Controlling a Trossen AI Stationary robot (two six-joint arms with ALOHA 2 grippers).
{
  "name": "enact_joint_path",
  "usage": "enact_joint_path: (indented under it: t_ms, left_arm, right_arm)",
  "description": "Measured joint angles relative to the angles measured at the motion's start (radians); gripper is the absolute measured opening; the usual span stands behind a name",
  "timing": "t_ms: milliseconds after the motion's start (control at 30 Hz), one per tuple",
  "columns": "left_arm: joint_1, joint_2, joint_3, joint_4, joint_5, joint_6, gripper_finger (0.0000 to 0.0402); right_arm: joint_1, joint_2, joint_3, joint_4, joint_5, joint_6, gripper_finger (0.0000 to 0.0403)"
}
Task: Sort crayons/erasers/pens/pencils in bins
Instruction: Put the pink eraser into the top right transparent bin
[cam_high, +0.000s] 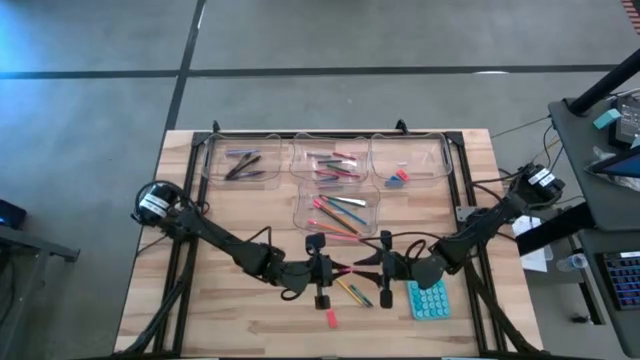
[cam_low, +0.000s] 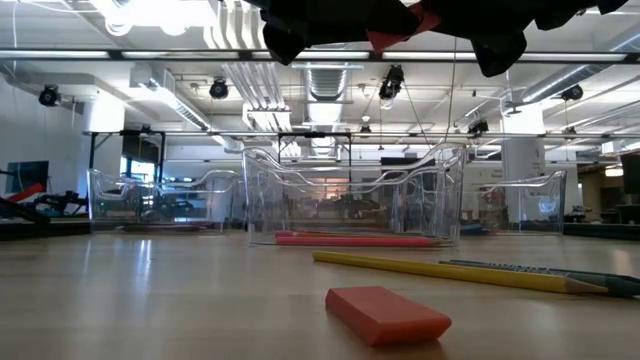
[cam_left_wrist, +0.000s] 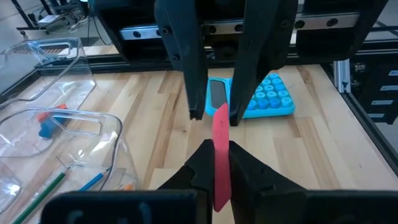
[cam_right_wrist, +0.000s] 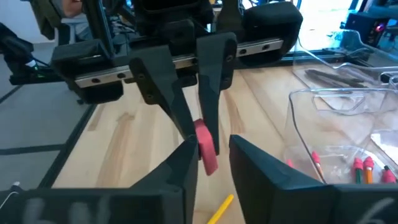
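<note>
High view: both arms reach in to the table ctr, near side, tips facing each other. The left hand is clamped on a pink-red eraser, held off the table btwn the two hands. The right hand sits at the eraser's other end w/ its fingers narrow, one each side of it. The left wrist view shows a small gap beside the eraser, so no firm grip from the right yet. In the right wrist view the eraser hangs btwn that hand's own fingers, close to one of them.

Bins:
- Far row, left bin has the dark pens.
- Far row, middle bin has crayons.
- Far row, right bin has red and blue erasers.
- A fourth bin stands just nearer than the middle one, w/ pencils in it.

Loose on the table, near side:
- Yellow and green pencils lie just below the hands.
- A red eraser lies nearer the edge.
- A teal calculator lies to the right, under the right arm.

Low view: the eraser lies flat in front and the yellow pencil behind it. The near bin is farther back.
</note>
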Motion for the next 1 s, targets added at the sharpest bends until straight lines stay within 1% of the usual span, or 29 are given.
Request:
enact_joint_path:
  t_ms: [133,500,600,700,767,833,933,1000]
  left_arm:
    - [0.0,0.0,0.0,0.006,0.002,0.0,0.0009]
    - [-0.001,-0.001,0.002,0.029,0.025,0.0,0.0009]
    - [-0.001,-0.001,0.002,0.036,0.026,0.0,0.0009]
    - [-0.001,-0.001,0.002,0.039,0.029,0.0,0.001]
    - [-0.001,-0.001,0.002,0.04,0.038,-0.001,0.0019]
    - [0.0,-0.001,0.001,0.041,0.042,-0.001,0.0037]
    - [-0.001,-0.003,0.0,0.041,0.042,0.018,0.0079]
    - [-0.001,-0.006,0.002,0.041,0.021,0.046,0.011]
  right_arm:
    - [0.001,0.0,0.0,-0.001,0.0,0.009,0.0069]
    - [0.001,0.012,0.0,-0.002,-0.002,0.008,0.0066]
    - [0.002,0.01,0.0,0.0,-0.004,-0.006,0.005]
    - [0.002,0.007,0.0,-0.001,-0.006,-0.022,0.002]
    - [0.002,0.005,-0.001,-0.001,-0.008,-0.029,0.0016]
    - [0.002,0.004,-0.001,-0.004,-0.006,-0.036,0.0015]
    - [0.001,-0.004,-0.001,-0.009,0.006,-0.044,0.0014]
    - [-0.005,-0.014,-0.001,-0.018,0.018,-0.047,0.0014]
